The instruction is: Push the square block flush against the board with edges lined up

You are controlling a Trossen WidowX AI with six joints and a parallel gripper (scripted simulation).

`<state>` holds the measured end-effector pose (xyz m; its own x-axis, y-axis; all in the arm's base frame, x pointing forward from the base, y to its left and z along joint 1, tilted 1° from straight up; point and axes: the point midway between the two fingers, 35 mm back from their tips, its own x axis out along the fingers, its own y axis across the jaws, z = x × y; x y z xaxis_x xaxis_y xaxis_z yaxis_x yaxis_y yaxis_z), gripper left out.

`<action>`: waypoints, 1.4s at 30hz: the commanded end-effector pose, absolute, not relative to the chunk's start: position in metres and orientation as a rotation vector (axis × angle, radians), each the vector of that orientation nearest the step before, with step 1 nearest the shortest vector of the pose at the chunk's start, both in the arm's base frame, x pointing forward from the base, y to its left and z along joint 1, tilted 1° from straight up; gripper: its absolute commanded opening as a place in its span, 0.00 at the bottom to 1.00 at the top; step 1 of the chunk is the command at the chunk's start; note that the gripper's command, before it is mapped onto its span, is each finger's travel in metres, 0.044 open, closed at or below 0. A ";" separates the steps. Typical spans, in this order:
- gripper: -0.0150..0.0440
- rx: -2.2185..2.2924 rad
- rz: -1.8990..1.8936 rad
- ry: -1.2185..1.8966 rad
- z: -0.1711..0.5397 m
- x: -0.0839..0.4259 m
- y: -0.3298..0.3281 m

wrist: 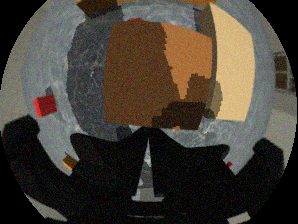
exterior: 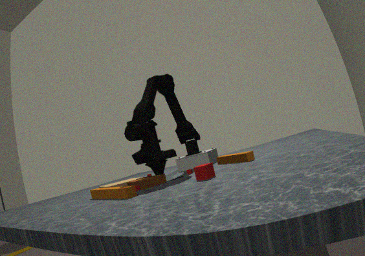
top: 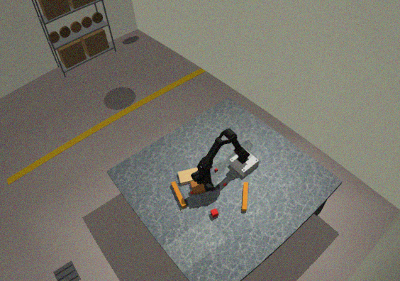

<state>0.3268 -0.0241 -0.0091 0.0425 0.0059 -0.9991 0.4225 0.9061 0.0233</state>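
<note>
The square brown block (top: 196, 187) (exterior: 156, 179) (wrist: 135, 75) lies flat on the table, partly shaded by the arm. The pale tan board (top: 187, 176) (exterior: 121, 182) (wrist: 234, 65) lies flat beside it, at the right in the wrist view. One side of the block faces a long side of the board very closely; whether that whole side touches is not clear. The board reaches past the block at the top of the wrist view. My gripper (top: 210, 186) (exterior: 159, 174) (wrist: 149, 125) is shut and empty, its tips low at the block's near side. The exact contact is hidden.
An orange bar (top: 178, 194) (exterior: 113, 193) lies just beyond the block and board. Another orange bar (top: 245, 197) (exterior: 236, 158) lies farther off. A red cube (top: 214, 213) (exterior: 204, 172) (wrist: 46, 106) and several smaller red cubes lie around. The arm stands on a white base (top: 250, 163).
</note>
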 end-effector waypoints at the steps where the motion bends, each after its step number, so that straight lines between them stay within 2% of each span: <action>1: 0.25 0.347 -0.326 1.502 -0.010 0.331 -0.026; 18: 0.25 0.347 -0.326 1.501 -0.010 0.342 -0.032; 42: 0.25 0.348 -0.326 1.504 -0.012 0.309 -0.016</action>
